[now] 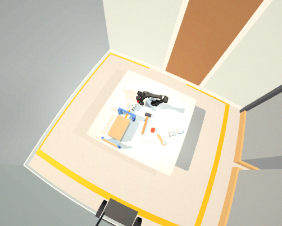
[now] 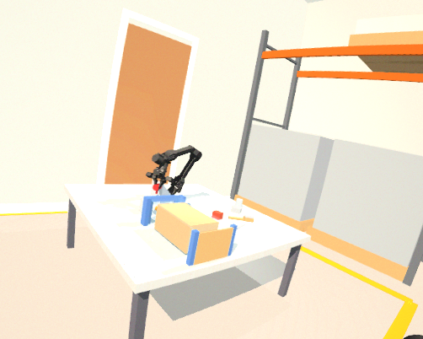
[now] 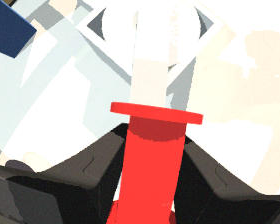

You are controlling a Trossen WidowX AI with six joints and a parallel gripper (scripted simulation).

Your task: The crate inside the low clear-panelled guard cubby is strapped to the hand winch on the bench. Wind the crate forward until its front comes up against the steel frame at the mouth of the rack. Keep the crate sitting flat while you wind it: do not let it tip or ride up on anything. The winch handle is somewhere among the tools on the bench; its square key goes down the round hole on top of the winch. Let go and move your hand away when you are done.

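Note:
My gripper (image 1: 138, 101) (image 2: 156, 185) (image 3: 149, 133) is shut on the red grip of the winch handle (image 3: 152, 172). The handle's pale arm runs from the red flange over the round top of the white winch (image 1: 131, 105) (image 3: 116, 31); its square key is hidden. The tan crate (image 1: 119, 127) (image 2: 183, 217) looks flat behind the blue frame (image 1: 122, 111) (image 2: 147, 211) (image 3: 10, 29) at the cubby's mouth. In the top view, a short stretch of orange strap (image 1: 127, 114) shows between the frame and the crate, so they look apart. The clear panels are hard to make out.
A hammer (image 1: 145, 124) lies beside the cubby. A red block (image 1: 153, 130) (image 2: 217, 215), a wooden-handled tool (image 1: 160, 138) (image 2: 238, 218) and small pale items (image 1: 172, 133) (image 2: 238, 207) are farther off. A tan board (image 1: 111, 142) (image 2: 213, 245) between blue posts stands behind the crate.

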